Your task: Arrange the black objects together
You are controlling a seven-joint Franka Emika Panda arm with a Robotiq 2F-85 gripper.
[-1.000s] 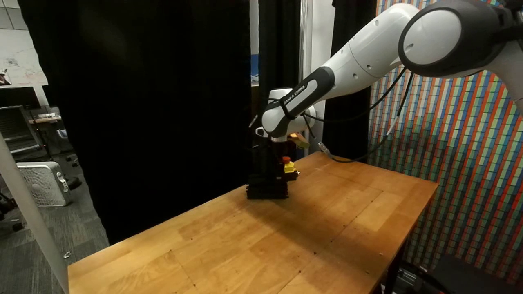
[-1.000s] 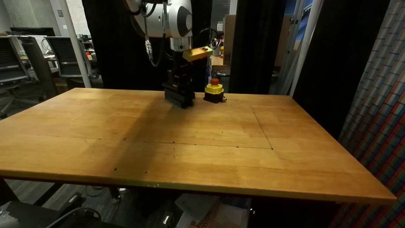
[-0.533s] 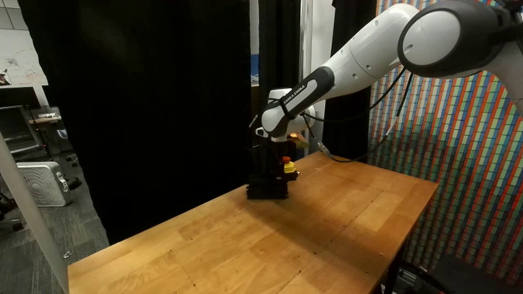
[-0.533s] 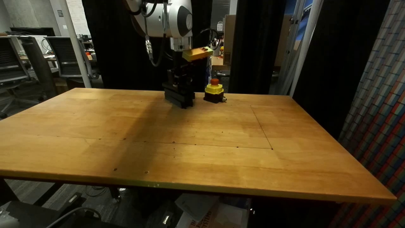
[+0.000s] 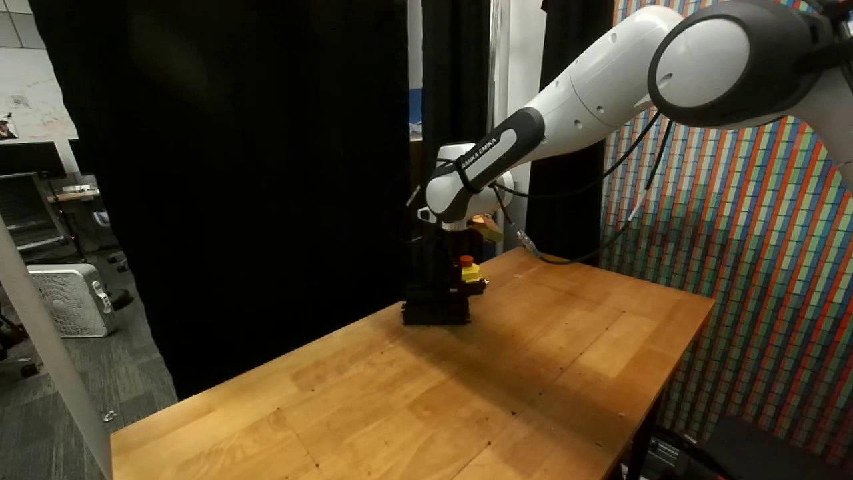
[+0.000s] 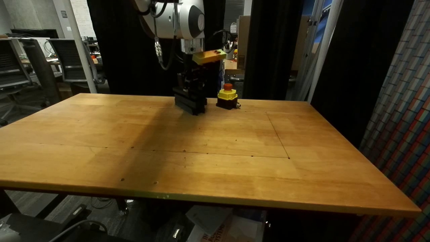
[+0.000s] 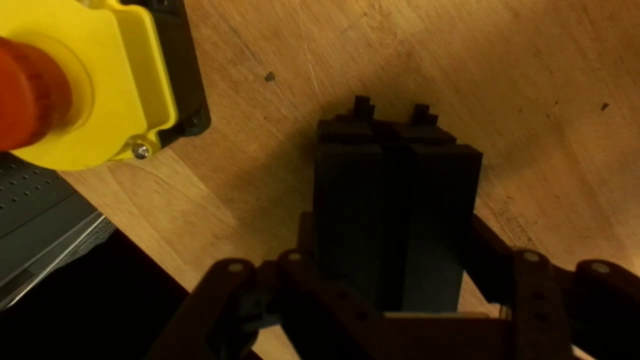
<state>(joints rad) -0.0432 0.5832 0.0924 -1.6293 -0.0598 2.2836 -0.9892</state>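
On wooden table (image 6: 228, 174): claw (image 7: 394, 232) gripping side-by-side black bars (image 7: 350, 192).

White capitals on the dark casing (image 5: 481, 152) of the robot arm (image 5: 590, 87) read "RANKA EMIKA" in an exterior view; a black strap (image 5: 464, 177) crosses just ahead of the R. Below the counter (image 6: 235, 179), in an exterior view, a printed cover (image 6: 240, 228) bears reddish capitals: "IN" and "RO", then "YSTEMS", partly overlapped by a pale sheet (image 6: 209, 218). Reddish handwriting on a whiteboard (image 5: 36, 93) is too faint to make out, as are the lines on a white panel (image 6: 82, 20). Dark print low on the cardboard box (image 6: 243, 40) is too small to read.
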